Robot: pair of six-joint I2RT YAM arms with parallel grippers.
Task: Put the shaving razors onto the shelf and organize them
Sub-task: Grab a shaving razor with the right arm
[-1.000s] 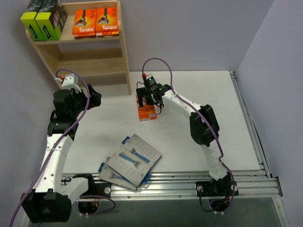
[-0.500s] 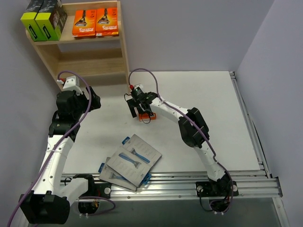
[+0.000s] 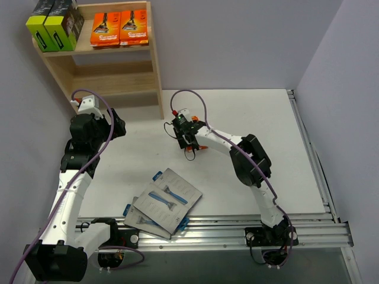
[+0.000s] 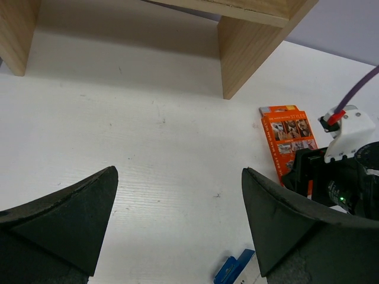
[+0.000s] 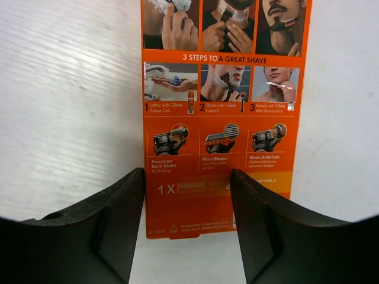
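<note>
An orange razor pack [image 5: 222, 118] lies flat on the white table, printed back upward, also seen in the left wrist view [image 4: 283, 133]. My right gripper [image 5: 187, 171] hangs low over its near end. The jaws are open but narrowed; one finger lines up with the pack's left edge and the other overlaps its right part. From above, the right gripper [image 3: 188, 141] hides nearly all of that pack [image 3: 190, 149]. My left gripper [image 4: 179, 171] is wide open and holds nothing, left of the shelf's foot [image 3: 120, 126]. The wooden shelf [image 3: 155, 65] carries two orange packs [image 3: 119, 28] and two black-and-lime boxes [image 3: 54, 26] on top.
Several flat grey razor cards [image 3: 166, 201] lie overlapped near the table's front edge; a blue hanger tab [image 4: 234, 269] of one shows in the left wrist view. The shelf's side panel [image 4: 249, 53] stands on the table just left of the orange pack. Metal rails [image 3: 237, 228] run along the front.
My right wrist swung left, then back right, and came down over the orange pack. Its jaws went from wide to about half as wide. The left arm barely moved.
</note>
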